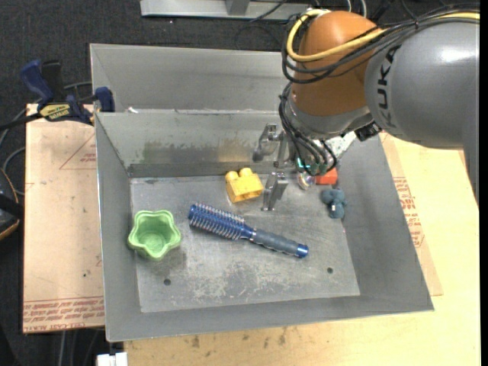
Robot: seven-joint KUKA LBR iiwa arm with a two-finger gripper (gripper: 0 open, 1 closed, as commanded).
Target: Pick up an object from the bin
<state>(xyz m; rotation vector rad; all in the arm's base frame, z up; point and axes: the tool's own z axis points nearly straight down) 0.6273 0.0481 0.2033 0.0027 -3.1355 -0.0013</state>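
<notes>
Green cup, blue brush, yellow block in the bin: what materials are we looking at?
Green cup: likely soft plastic or silicone; matte, with a thick scalloped wall.
Blue brush: probably hard plastic; glossy glint on the handle, moulded bristle rows.
Yellow block: seemingly rigid plastic; crisp edges, raised stud on top, slight sheen.

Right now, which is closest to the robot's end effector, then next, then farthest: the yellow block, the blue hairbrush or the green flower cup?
1. Yellow block: right beside the end effector, on its view-left side, near the bin's back wall.
2. Blue hairbrush: lying in the middle of the bin, toward the front.
3. Green flower cup: far over at the view's left side of the bin.
</notes>
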